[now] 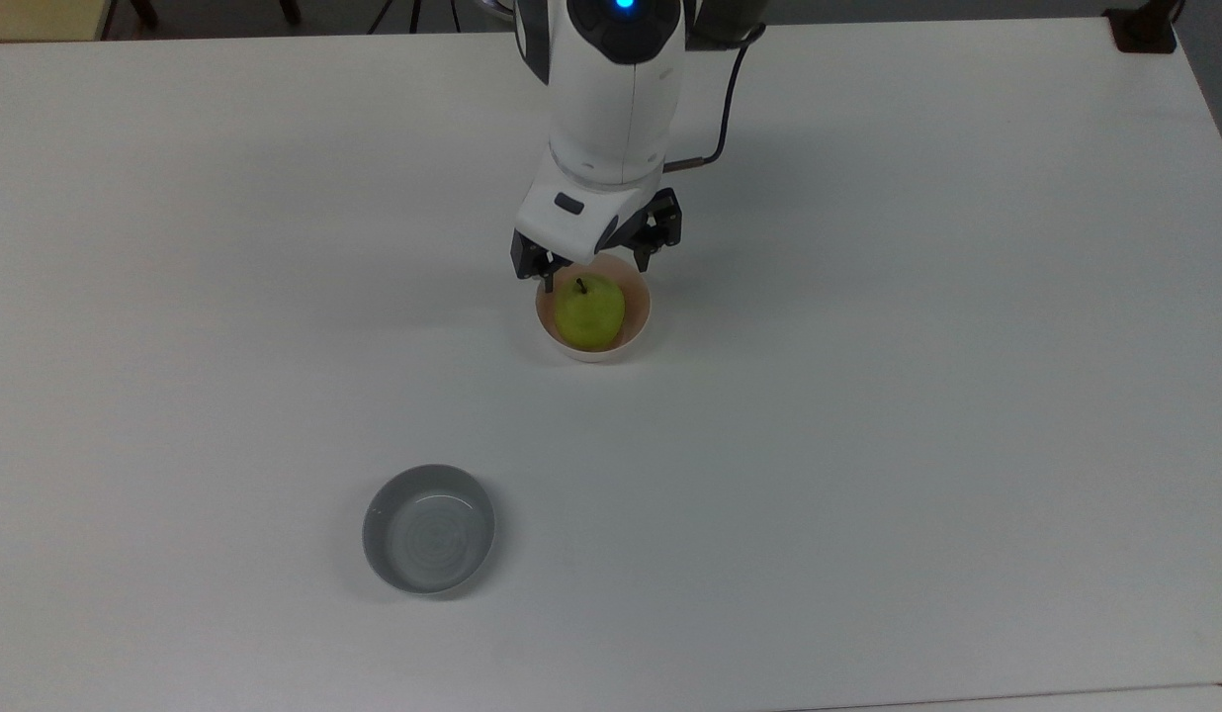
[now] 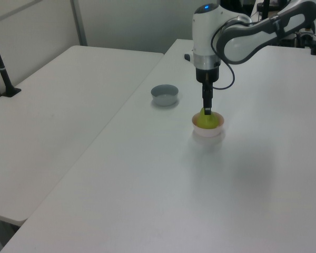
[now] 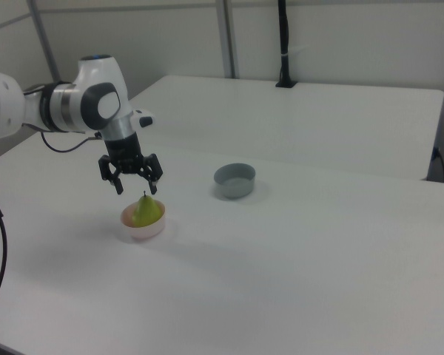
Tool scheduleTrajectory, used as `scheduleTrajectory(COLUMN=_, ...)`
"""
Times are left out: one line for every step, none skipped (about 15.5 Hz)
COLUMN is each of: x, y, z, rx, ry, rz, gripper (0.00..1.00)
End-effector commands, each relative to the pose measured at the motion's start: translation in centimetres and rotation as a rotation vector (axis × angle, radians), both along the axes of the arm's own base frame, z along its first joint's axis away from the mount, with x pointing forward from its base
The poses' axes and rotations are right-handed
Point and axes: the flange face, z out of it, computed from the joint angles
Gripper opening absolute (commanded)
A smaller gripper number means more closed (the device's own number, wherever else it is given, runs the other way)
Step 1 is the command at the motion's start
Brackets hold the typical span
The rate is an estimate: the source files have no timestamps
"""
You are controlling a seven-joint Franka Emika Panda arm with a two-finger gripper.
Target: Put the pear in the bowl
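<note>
Top view: the pear (image 1: 590,312) sits in the pink bowl (image 1: 639,326) just above the middle of the frame, stem up, filling most of the bowl's inside. My claw (image 1: 593,265) hangs directly over it with its fingers spread apart, one fingertip off each side of the stem and neither touching the fruit, so the pear lies free. My white arm (image 1: 614,89) runs from the claw up to the top edge of the frame.

In the right view the pear (image 3: 146,210) shows as a yellow-green point rising above the rim of the bowl (image 3: 142,226), left of centre, and my claw (image 3: 137,188) is open above it with a clear gap between fingertips and stem.

In the left view the pear (image 2: 207,120) and bowl (image 2: 208,130) lie right of centre, with my claw (image 2: 206,111) right over them.

A grey bowl (image 1: 429,541) stands well apart in the lower left of the top view, on the same white table (image 1: 868,445).
</note>
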Motion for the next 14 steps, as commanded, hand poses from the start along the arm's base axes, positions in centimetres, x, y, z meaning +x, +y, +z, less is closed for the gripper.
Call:
scheduleTrajectory(x=-0.8, y=-0.7, z=4.2, rx=-0.019, ry=0.01, rz=-0.039, gripper=1.0)
scheduleTrajectory(x=-0.8, y=-1.1, z=5.6, rx=-0.022, ry=0.015, rz=-0.063, gripper=1.0)
scheduleTrajectory(x=-0.8, y=-1.7, z=7.2, rx=-0.025, ry=0.009, rz=-0.096, gripper=1.0)
scheduleTrajectory(x=-1.1, y=-2.4, z=8.9, rx=-0.027, ry=-0.006, rz=-0.135, gripper=1.0)
scheduleTrajectory(x=-1.8, y=-4.0, z=11.6, rx=-0.03, ry=-0.031, rz=-0.189, gripper=1.0)
scheduleTrajectory(x=-2.5, y=-4.9, z=13.2, rx=-0.029, ry=-0.039, rz=-0.205, gripper=1.0)
scheduleTrajectory(x=-3.2, y=-5.7, z=14.5, rx=-0.03, ry=-0.041, rz=-0.221, gripper=1.0)
scheduleTrajectory(x=-3.9, y=-6.3, z=15.7, rx=-0.031, ry=-0.04, rz=-0.233, gripper=1.0)
scheduleTrajectory(x=-4.5, y=-7.0, z=16.8, rx=-0.031, ry=-0.041, rz=-0.247, gripper=1.0)
scheduleTrajectory(x=-5.2, y=-7.3, z=17.7, rx=-0.027, ry=-0.036, rz=-0.259, gripper=1.0)
scheduleTrajectory(x=-5.6, y=-7.5, z=18.7, rx=-0.014, ry=-0.046, rz=-0.276, gripper=1.0)
scheduleTrajectory(x=-5.8, y=-8.0, z=19.4, rx=-0.004, ry=-0.057, rz=-0.3, gripper=1.0)
scheduleTrajectory(x=-6.1, y=-8.6, z=19.9, rx=0.005, ry=-0.064, rz=-0.316, gripper=1.0)
scheduleTrajectory(x=-6.2, y=-8.9, z=20.1, rx=0.025, ry=-0.062, rz=-0.326, gripper=1.0)
